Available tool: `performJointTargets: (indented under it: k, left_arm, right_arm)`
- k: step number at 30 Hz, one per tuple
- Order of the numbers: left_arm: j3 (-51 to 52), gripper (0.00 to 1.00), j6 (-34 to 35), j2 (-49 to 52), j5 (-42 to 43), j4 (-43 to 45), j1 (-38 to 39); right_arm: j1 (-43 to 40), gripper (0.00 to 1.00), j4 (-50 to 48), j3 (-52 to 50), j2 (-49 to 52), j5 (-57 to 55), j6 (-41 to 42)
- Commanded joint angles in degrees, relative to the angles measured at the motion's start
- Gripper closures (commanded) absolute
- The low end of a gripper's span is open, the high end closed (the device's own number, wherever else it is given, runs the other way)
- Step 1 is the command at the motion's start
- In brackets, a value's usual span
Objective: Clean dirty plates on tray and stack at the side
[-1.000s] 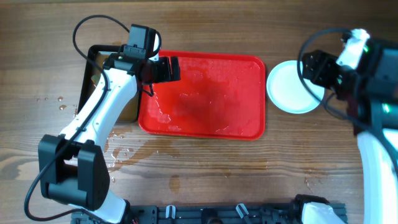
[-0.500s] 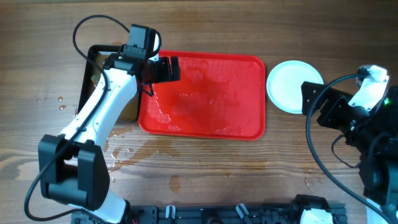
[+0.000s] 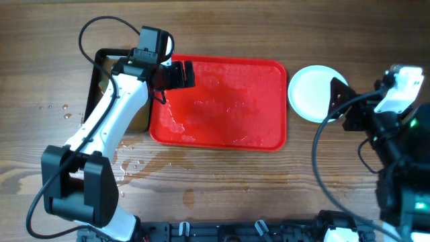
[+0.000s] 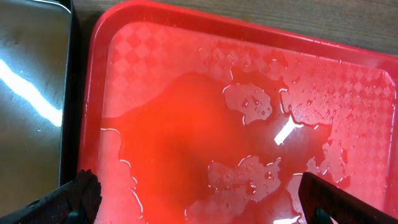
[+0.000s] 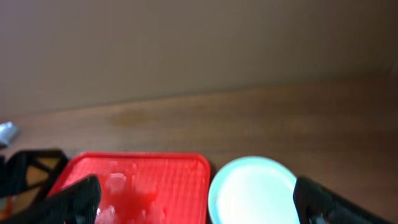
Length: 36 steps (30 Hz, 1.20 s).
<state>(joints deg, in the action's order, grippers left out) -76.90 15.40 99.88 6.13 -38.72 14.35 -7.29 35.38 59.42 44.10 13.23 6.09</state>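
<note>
The red tray (image 3: 218, 134) lies mid-table, wet with puddles and holding no plates; it also shows in the left wrist view (image 4: 155, 81) and the right wrist view (image 5: 137, 177). The pale plates (image 3: 309, 94) sit just right of the tray, clean white on top; how many are stacked cannot be told. They also show in the right wrist view (image 5: 255, 193). My left gripper (image 3: 176, 75) hovers open and empty over the tray's back left corner (image 4: 202, 199). My right gripper (image 3: 338, 102) is open and empty at the plates' right edge, facing them (image 5: 199, 208).
A black pan (image 3: 97, 74) sits left of the tray, partly under my left arm, and shows in the left wrist view (image 4: 31, 93). Water drops (image 3: 127, 165) wet the wood at front left. A black rack (image 3: 222, 232) runs along the front edge.
My right arm has pulled back from over the plates toward the right and front, and its gripper now sits at their right edge. The left arm has not moved.
</note>
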Motion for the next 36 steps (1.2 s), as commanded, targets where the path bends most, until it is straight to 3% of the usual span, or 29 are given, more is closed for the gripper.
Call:
performJointTargets:
  k: [1, 6, 11, 19, 36]
  left_arm:
    - [-0.79, 0.00, 0.52, 0.66, 0.70, 0.17, 0.17]
    - [-0.79, 0.00, 0.50, 0.66, 0.70, 0.17, 0.17]
    - [-0.79, 0.00, 0.50, 0.66, 0.72, 0.17, 0.17]
    - [-0.79, 0.00, 0.50, 0.66, 0.70, 0.17, 0.17]
    - [-0.79, 0.00, 0.50, 0.66, 0.70, 0.17, 0.17]
  right_arm:
    - [2.43, 0.00, -14.73, -17.29, -10.60, -1.11, -3.17]
    - [6.05, 0.00, -29.03, -40.19, -28.00, -5.64, -2.91]
    - [6.21, 0.00, -33.83, -51.95, -39.34, -5.64, -1.46]
    - [6.62, 0.00, -37.51, -59.19, -43.95, -6.01, -1.42]
    - [6.69, 0.00, -35.93, -59.12, -43.89, -6.03, -1.46]
